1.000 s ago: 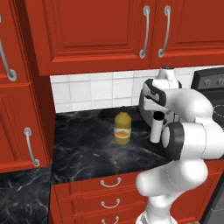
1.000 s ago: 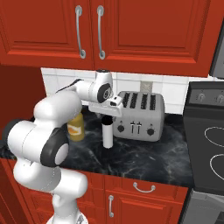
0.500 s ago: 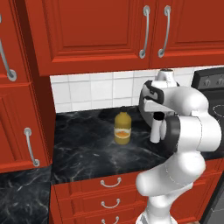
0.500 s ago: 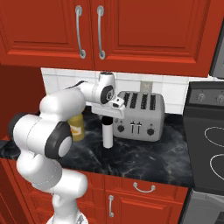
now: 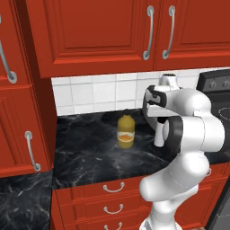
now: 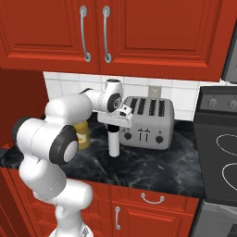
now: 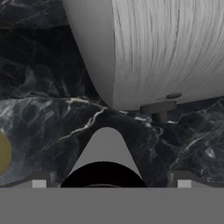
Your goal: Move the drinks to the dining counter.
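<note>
The white bottle [image 6: 113,144] stands upright on the black worktop [image 6: 152,166], just in front of the toaster's left end. My gripper [image 6: 112,129] hangs straight above it, open, with the fingers down on either side of the black cap [image 7: 103,175] and a gap to each. In the left base view the white bottle [image 5: 157,137] is partly hidden by my arm. The amber juice bottle [image 5: 126,131] stands alone to the left, and its edge [image 7: 2,151] shows in the hand view. The dining counter is out of view.
A silver toaster [image 6: 147,122] stands right behind the white bottle against the tiled wall. A black stove [image 6: 220,157] adjoins the worktop on the right. Red wall cabinets [image 5: 112,36] hang overhead and a tall red cabinet [image 5: 22,121] closes the left side.
My hand has sunk slightly over the white bottle's cap and the elbow has shifted. Neither bottle has moved.
</note>
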Controlling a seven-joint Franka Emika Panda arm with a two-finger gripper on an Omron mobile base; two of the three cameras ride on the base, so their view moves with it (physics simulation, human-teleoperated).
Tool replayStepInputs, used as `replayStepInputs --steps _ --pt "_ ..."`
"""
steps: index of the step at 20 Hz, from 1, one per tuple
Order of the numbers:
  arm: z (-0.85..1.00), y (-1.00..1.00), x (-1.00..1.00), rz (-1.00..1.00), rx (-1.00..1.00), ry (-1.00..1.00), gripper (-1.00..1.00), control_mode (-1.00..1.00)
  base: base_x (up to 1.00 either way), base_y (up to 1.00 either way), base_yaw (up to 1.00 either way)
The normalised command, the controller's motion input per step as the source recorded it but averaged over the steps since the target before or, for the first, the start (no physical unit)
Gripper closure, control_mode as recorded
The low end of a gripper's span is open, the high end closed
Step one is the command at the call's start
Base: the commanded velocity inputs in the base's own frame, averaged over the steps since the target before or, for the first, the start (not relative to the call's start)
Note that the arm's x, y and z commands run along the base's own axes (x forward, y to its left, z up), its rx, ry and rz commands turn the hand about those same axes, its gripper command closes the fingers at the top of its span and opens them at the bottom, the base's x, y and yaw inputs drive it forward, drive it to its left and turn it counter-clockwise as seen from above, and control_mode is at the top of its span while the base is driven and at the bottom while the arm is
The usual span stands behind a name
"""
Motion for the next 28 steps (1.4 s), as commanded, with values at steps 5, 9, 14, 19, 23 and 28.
replayStepInputs --steps 5,9,14,19,23,28 --pt "-0.08 0.0 0.0 0.0 0.0 0.0 1.0 -1.0 0.0 0.0 0.0" --pt "-0.09 0.0 0.0 0.0 0.0 0.0 1.0 -1.0 0.0 0.0 0.0" --pt "0.0 0.0 0.0 0.0 0.0 0.0 1.0 -1.0 0.0 0.0 0.0" --pt "0.0 0.0 -0.25 0.0 0.0 0.0 1.0 -1.0 0.0 0.0 0.0" --pt "0.02 0.0 -0.65 0.0 0.0 0.01 1.0 -1.0 0.0 0.0 0.0" --pt "0.37 0.01 -0.7 0.0 0.0 0.01 1.0 -1.0 0.0 0.0 0.0"
